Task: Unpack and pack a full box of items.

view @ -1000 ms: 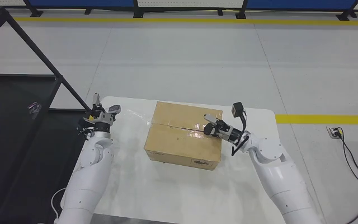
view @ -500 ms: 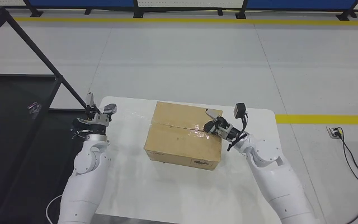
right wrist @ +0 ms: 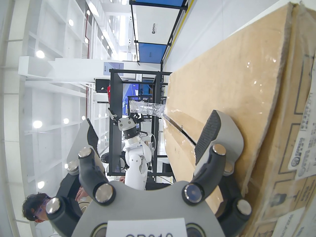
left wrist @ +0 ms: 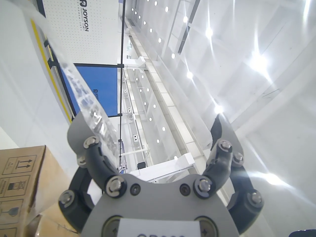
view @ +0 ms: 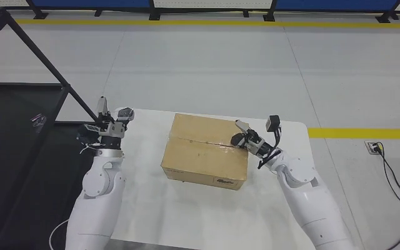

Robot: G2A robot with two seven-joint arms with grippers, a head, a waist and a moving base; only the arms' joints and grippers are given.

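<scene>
Remote desk, top feed: the cardboard box (view: 203, 153) sits shut at the middle of the white table (view: 187, 212), its two top flaps meeting along a centre seam (view: 201, 143). My left gripper (view: 110, 121) is held up over the table's far left corner, well apart from the box; its fingers are spread wide and clasp nothing. A strip of clear tape (left wrist: 81, 94) clings to the inner face of one finger (left wrist: 81, 134); from the right wrist camera I see that strip stretched between this gripper and the box's left end, by the seam. My right gripper (view: 241, 139) is at the box's right end, over the top edge, and it too is released, with nothing between its pads. One finger (right wrist: 209, 134) lies over the top panel just beside the seam; the other (right wrist: 90, 134) hangs clear of the cardboard. Whether the first pad actually touches the panel, I cannot tell. A glossy sheen of tape shows along the top panel near the seam.
</scene>
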